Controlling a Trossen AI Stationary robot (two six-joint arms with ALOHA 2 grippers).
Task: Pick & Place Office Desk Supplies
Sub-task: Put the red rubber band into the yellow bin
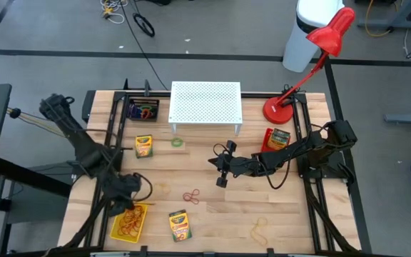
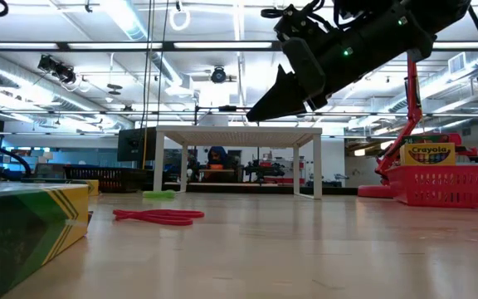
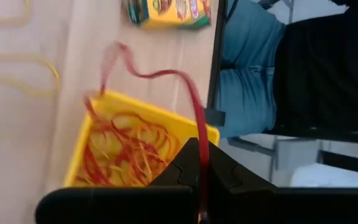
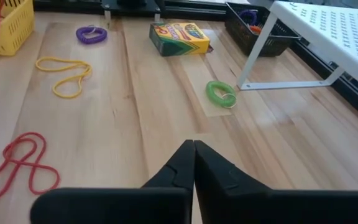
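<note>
Light wooden plank table [image 1: 277, 207] with black rails along its sides, standing on a grey floor; the low view shows a large hall behind it with ceiling strip lights. Near edge: one yellow basket [image 1: 128, 223] of reddish-tan rubber bands, one crayon box [image 1: 180, 224] beside it, one pale yellow band [image 1: 259, 228] lying loose farther right. Left gripper [image 1: 135, 197]: above the yellow basket, fingers closed on one red rubber band [image 3: 160, 81] that trails from the tips over the basket. Middle of the table: one red rubber band [image 1: 192, 195] lying flat in loops, one faint yellow band [image 4: 64, 73], one purple loop [image 4: 91, 33] seen in the right wrist view. Right gripper [image 1: 220, 171]: held above the table centre, fingers pressed together, empty. Farther back: a second crayon box [image 1: 143, 145], one green loop [image 1: 178, 142], one red basket [image 1: 277, 139] holding a third crayon box. Far edge: one black tray [image 1: 143, 111] holding coloured loops, count unclear; one white perforated stand [image 1: 205, 102]; one red desk lamp [image 1: 280, 108]. Beyond the table: one white cylinder [image 1: 304, 32] and cables on the floor.
</note>
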